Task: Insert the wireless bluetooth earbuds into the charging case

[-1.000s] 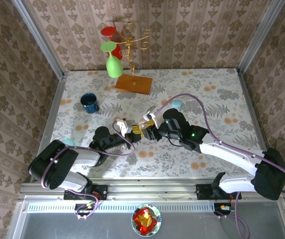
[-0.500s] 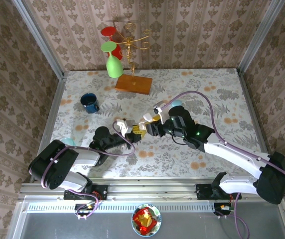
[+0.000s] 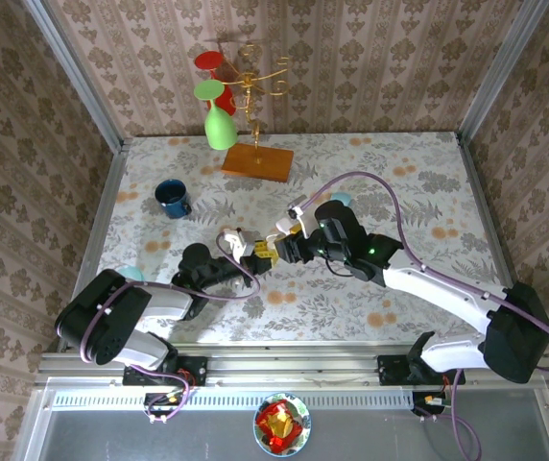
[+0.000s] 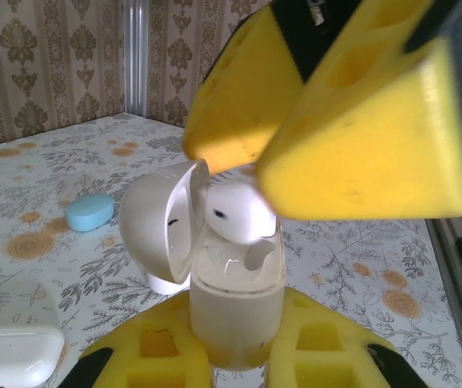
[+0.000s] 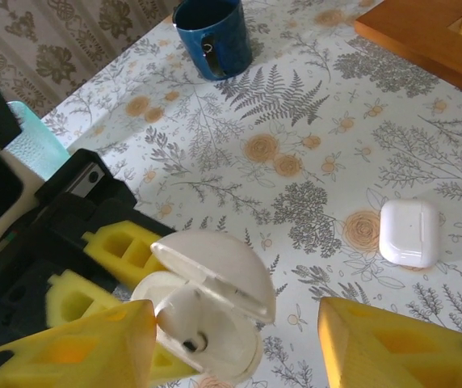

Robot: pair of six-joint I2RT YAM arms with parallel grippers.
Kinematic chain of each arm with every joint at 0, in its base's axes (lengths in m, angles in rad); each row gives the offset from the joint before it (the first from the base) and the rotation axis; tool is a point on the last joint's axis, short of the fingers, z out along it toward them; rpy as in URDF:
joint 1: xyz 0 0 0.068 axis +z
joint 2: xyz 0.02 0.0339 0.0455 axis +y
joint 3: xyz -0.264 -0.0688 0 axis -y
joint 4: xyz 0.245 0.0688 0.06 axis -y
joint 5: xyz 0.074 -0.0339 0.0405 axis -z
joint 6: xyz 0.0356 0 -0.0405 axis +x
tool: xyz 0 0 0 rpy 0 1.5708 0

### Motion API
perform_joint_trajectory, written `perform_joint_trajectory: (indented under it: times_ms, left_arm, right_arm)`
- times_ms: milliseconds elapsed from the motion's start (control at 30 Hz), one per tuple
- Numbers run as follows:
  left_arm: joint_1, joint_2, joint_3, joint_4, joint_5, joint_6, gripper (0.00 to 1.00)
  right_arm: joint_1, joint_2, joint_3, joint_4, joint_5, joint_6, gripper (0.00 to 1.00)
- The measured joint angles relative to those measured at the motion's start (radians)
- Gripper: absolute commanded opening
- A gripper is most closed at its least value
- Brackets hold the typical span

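The white charging case (image 4: 237,307) stands upright with its lid (image 4: 162,226) swung open. My left gripper (image 4: 239,343) is shut on its lower body. A white earbud (image 4: 239,212) sits in the case mouth and sticks up above the rim. My right gripper (image 5: 239,347) hangs just above the case (image 5: 215,323), open, with its yellow fingers (image 4: 360,137) wide apart. One finger is close beside the earbud (image 5: 178,319). From above, both grippers meet at the table's middle, left (image 3: 248,248) and right (image 3: 276,240).
A second white case (image 5: 409,233) lies closed on the floral table. A pale blue case (image 3: 340,200) lies behind the right arm, and a blue mug (image 3: 172,197) stands at the left. A wooden stand (image 3: 257,160) with glasses stands at the back. A teal object (image 3: 132,273) is by the left arm.
My right gripper's fingers have spread wider and the wrist has shifted slightly over the case. The left gripper has stayed still, holding the case.
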Motion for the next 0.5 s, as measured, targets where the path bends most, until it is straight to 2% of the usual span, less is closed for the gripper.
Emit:
perform_joint_trajectory:
  times_ms: [300,500]
  left_arm:
    - [0.0,0.001,0.0,-0.008,0.003,0.0,0.06]
    - [0.0,0.001,0.0,-0.006,0.003,0.0,0.06]
  right_arm:
    - [0.001,0.044,0.035,-0.042,0.053,0.005,0.56]
    - [0.001,0.027,0.027,-0.031,0.029,0.009,0.61]
